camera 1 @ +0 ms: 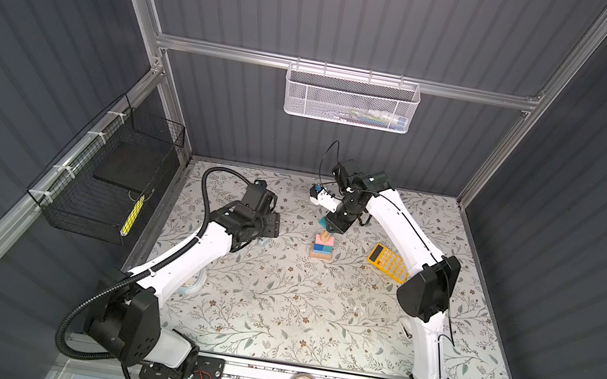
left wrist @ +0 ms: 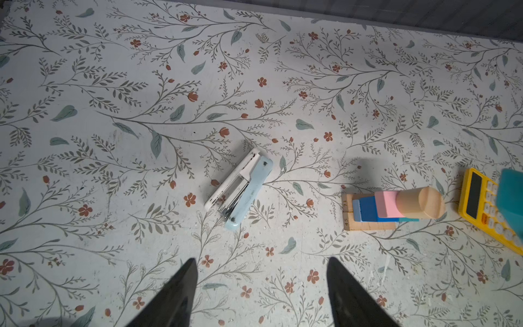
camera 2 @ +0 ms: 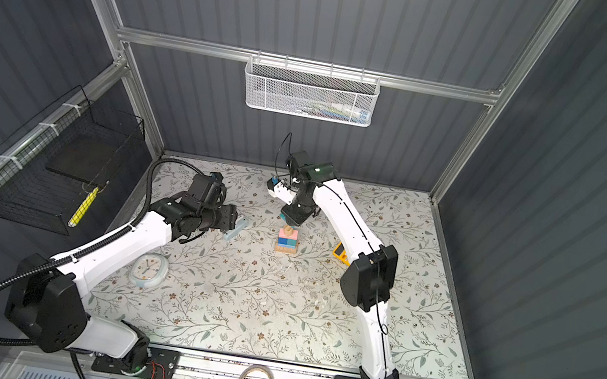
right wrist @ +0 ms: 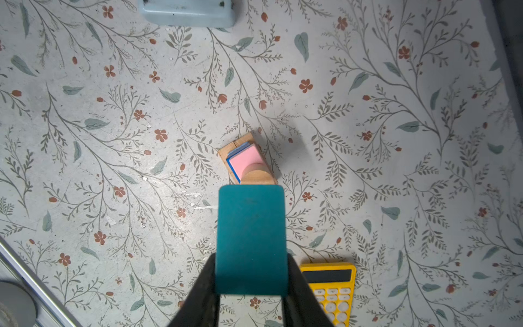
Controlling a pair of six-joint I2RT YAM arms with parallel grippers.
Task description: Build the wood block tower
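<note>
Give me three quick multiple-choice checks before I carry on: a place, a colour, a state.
1. In both top views, the yellow calculator lies where from the wood block tower? A left; B right; C on top.
2. What colour is the block right under the tan cylinder? A pink; B yellow; C black.
3. The right gripper is: A open, empty; B shut on the teal block; C shut on the calculator.
Key: 1 B, it lies right of the tower. 2 A, the pink block bears the cylinder. 3 B, the jaws clamp the teal block's sides.
</note>
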